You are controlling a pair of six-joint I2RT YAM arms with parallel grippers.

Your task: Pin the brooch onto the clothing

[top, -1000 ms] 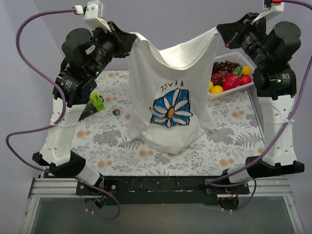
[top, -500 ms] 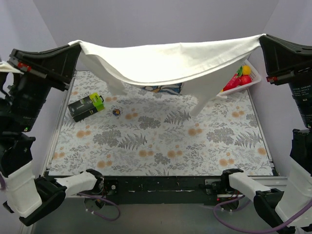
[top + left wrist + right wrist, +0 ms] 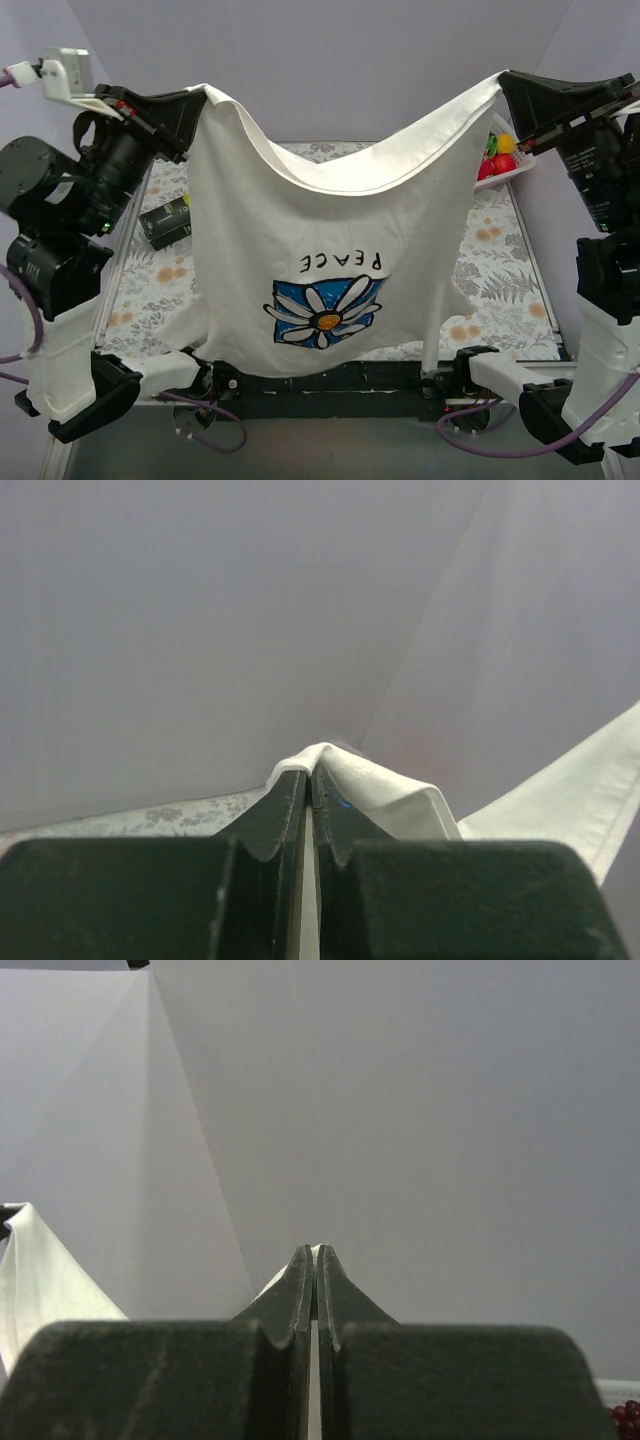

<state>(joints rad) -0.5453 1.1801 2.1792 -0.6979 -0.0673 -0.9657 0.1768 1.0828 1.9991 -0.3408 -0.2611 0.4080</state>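
Observation:
The white T-shirt (image 3: 330, 230) hangs spread between both arms, high above the table, its blue flower print (image 3: 325, 310) and the word PEACE facing the top camera upside down. My left gripper (image 3: 197, 100) is shut on one top corner of the shirt; the cloth shows at its tips in the left wrist view (image 3: 340, 775). My right gripper (image 3: 503, 85) is shut on the other top corner, a sliver of cloth between its tips (image 3: 316, 1251). The brooch is hidden behind the hanging shirt.
A black and green box (image 3: 165, 222) lies on the floral tablecloth (image 3: 150, 290) at the left. A white tray of toy fruit (image 3: 500, 160) stands at the back right, mostly hidden by the shirt and right arm.
The shirt went from hanging bunched, to stretched flat and wide, to hanging as a spread sheet nearer the camera. Both arms have moved with it; it now hides the brooch.

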